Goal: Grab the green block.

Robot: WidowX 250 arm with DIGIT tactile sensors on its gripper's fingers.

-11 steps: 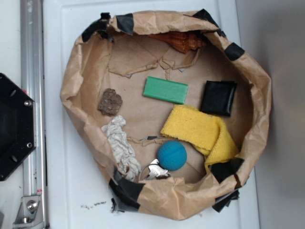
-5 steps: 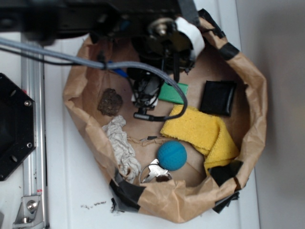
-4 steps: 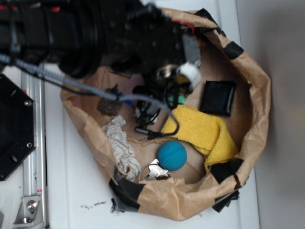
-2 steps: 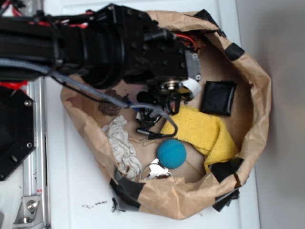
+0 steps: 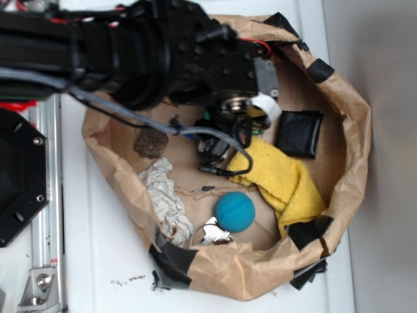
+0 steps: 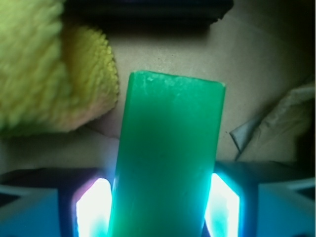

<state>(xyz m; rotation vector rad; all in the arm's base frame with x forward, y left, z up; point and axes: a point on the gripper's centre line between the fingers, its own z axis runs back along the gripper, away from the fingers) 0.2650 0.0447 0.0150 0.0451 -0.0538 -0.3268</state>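
Two views: one looks down from above, one looks out from the wrist.
Metal rail (image 5: 44,143): far left of the top view, running up and down.
Brown lump (image 5: 150,142): left side inside the paper bag (image 5: 355,117).
White rag (image 5: 166,199): lower left of the bag, crumpled.
Robot arm (image 5: 130,45): big and black, across the upper left of the top view, hiding the middle of the bag.
Gripper (image 6: 160,205): at the bottom of the wrist view, its two glowing pads (image 6: 91,207) press on both long sides of the green block (image 6: 168,163), pinching it.
Green block: middle of the wrist view, sticking up from between the pads; in the top view the arm hides it.
Blue ball (image 5: 234,212): lower middle of the bag.
Yellow cloth (image 5: 283,179): right of middle in the top view; upper left of the wrist view (image 6: 47,74), just beside the block.
Black pad (image 5: 298,134): right side of the bag, near the cloth.
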